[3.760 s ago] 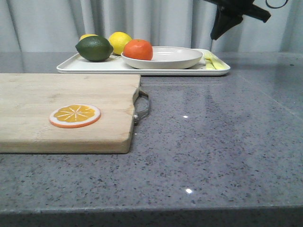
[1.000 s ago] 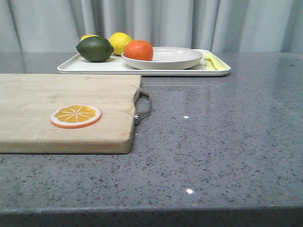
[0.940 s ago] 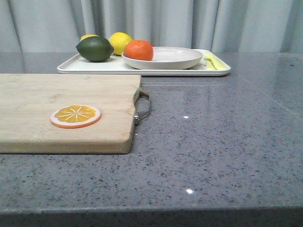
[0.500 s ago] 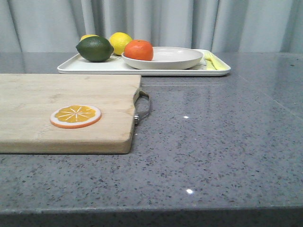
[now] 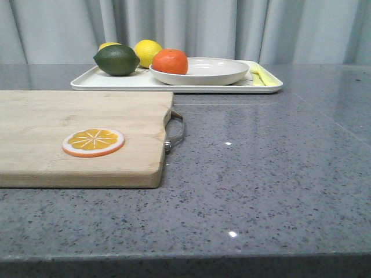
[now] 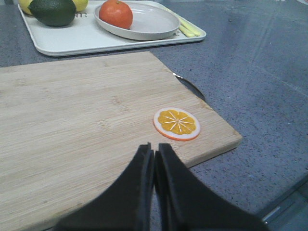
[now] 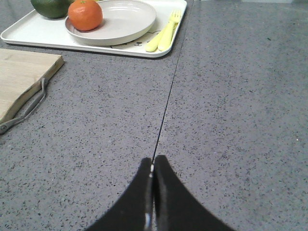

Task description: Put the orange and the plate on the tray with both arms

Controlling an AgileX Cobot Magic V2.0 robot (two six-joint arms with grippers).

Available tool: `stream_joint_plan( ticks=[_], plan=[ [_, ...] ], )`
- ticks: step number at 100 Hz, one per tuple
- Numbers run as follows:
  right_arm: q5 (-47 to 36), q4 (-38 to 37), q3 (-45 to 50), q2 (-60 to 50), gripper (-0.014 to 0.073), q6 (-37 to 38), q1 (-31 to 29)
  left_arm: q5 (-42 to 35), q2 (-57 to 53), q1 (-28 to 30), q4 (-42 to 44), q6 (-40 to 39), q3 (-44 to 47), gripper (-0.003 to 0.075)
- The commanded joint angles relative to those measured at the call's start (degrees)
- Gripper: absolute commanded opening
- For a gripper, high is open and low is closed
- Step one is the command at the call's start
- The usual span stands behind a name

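Observation:
The orange (image 5: 170,61) sits in the left part of the beige plate (image 5: 211,70), which rests on the white tray (image 5: 116,81) at the back of the table. All three also show in the left wrist view: orange (image 6: 116,13), plate (image 6: 149,21), tray (image 6: 72,38). They show in the right wrist view too: orange (image 7: 85,14), plate (image 7: 125,19), tray (image 7: 29,33). My left gripper (image 6: 154,150) is shut and empty above the wooden board. My right gripper (image 7: 153,162) is shut and empty above the grey table, well short of the tray. Neither gripper shows in the front view.
A wooden cutting board (image 5: 58,116) with a metal handle (image 5: 175,132) lies at the left, with a flat orange slice disc (image 5: 93,142) on it. A dark green fruit (image 5: 116,59), yellow lemons (image 5: 147,51) and a yellow fork (image 5: 261,74) also lie on the tray.
The right arm, which hung above the tray's right end 3.8 s ago, has left the front view. Over the last second nothing has visibly moved.

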Motion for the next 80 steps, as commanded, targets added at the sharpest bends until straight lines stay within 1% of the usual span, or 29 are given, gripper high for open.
stream_joint_plan(
  ticks=[1, 14, 31, 49, 68, 80],
  plan=[
    [-3.8, -0.1, -1.4, 0.4, -0.0068, -0.4, -0.1, -9.3, 0.3, 0.7, 0.3, 0.0, 0.6, -0.0019],
    [-3.8, -0.1, -1.4, 0.4, -0.0068, -0.4, -0.1, -19.5, -1.7, 3.6, 0.3, 0.0, 4.7, -0.0019],
    [-3.8, -0.1, -1.4, 0.4, -0.0068, -0.4, -0.1, -27.1, -5.3, 8.8, 0.4, 0.0, 10.3, -0.0019],
    [-3.8, -0.1, -1.4, 0.4, -0.0068, -0.4, -0.1, -29.2, -9.3, 15.1, 5.5, 0.0, 15.1, -0.0019],
    [-3.8, -0.1, -1.4, 0.4, -0.0068, -0.4, -0.1, -29.5, -12.7, 22.3, 6.2, 0.0, 18.1, -0.0019],
    [-3.8, -0.1, -1.4, 0.4, -0.0068, -0.4, -0.1, -29.5, -14.8, 25.8, 6.8, 0.0, 20.1, -0.0019]
  ],
)
